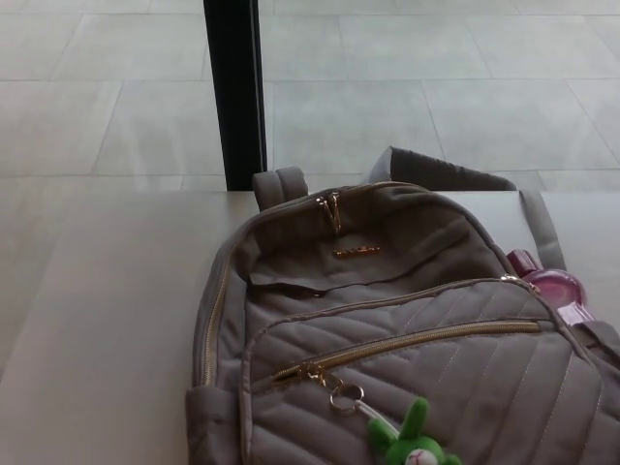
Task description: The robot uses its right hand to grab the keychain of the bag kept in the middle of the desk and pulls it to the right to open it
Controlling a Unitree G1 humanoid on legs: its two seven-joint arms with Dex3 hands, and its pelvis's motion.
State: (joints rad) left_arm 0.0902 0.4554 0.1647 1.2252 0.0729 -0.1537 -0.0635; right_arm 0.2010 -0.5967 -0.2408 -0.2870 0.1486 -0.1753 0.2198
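Below you lies a grey quilted bag (407,339) flat on the pale desk (107,320), filling the middle and right of the head view. Note its front-pocket zipper (407,344), shut, running gold from lower left to upper right. At the zipper's left end hangs a metal ring, and from it the green plush keychain (412,444), cut off by the bottom edge. Beside the bag's right flank you see a pink bottle (552,289). Neither hand shows, so you cannot judge their fingers.
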